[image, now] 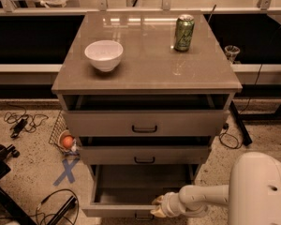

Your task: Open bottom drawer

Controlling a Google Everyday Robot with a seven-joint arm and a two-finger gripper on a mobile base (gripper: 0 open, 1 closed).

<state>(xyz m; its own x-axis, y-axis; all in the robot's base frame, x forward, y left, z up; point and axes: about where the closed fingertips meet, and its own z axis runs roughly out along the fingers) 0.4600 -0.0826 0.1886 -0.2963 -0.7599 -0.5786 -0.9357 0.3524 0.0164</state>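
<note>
The grey-taupe cabinet has three drawers. The bottom drawer (117, 211) is pulled well out at the lower edge of the view, its inside empty and dark; its black bar handle (144, 216) is just above the frame edge. My gripper (158, 206) sits at the drawer's front top edge, right of the handle, at the end of my white arm (203, 197) coming from the lower right. The top drawer (144, 123) and middle drawer (144, 155) stand slightly out.
A white bowl (104, 55) and a green can (183, 32) stand on the cabinet top (145, 74). On the floor at left lie cables (21, 122), a wire basket with an orange ball (67, 141), blue tape cross (67, 170). A dark chair base (0, 172) sits lower left.
</note>
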